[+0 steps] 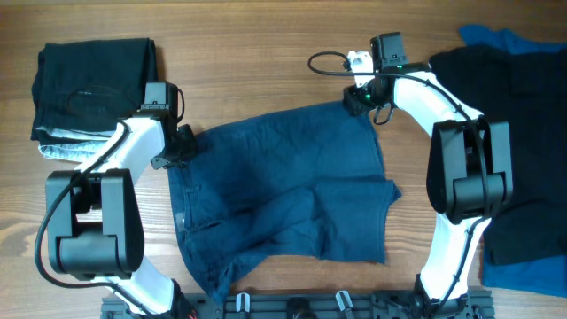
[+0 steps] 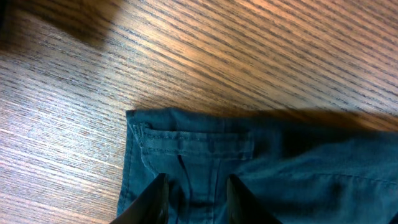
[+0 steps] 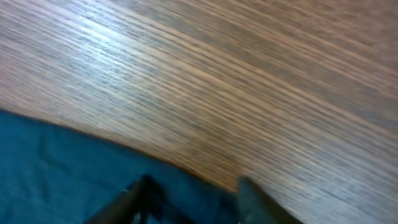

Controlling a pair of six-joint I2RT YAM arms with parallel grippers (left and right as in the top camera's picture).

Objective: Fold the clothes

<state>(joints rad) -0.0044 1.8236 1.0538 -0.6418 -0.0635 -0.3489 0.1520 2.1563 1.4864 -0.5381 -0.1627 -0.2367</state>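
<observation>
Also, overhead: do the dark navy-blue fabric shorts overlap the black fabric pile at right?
No, bare wooden table shows between the dark navy-blue fabric shorts and the black fabric pile.

From overhead, I cannot see the fingertips of the left gripper [image 2: 198, 190] or right gripper [image 3: 194, 190]; each wrist covers them at the edge of the navy shorts [image 1: 283, 186]. My right wrist view is smeared throughout, and both wrist views crop the fingers [image 2: 154, 200] at the bottom. The light grey garment [image 1: 62, 149] is only a sliver under the black stack [image 1: 89, 80].
</observation>
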